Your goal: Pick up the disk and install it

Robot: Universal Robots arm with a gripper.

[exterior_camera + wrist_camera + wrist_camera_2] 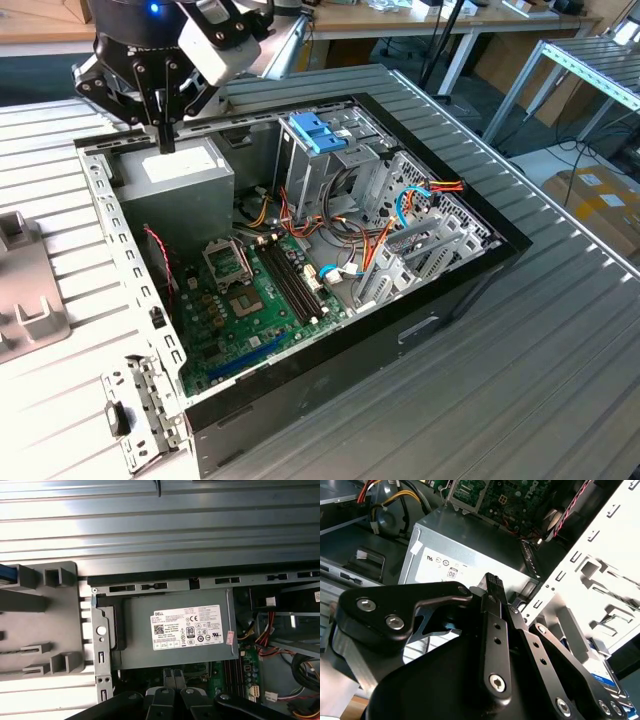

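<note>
A white label of certification marks stands on the grey power-supply box, its fine print illegible.

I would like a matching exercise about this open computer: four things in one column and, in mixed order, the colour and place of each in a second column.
Things:
1. gripper
2. power supply box
3. latch
4. motherboard

Descriptions:
A. green, flat on the floor of the case
B. black, above the power supply box
C. light blue, on top of the drive cage
D. grey, in a corner of the case

Pairs: 1-B, 2-D, 3-C, 4-A.
</note>
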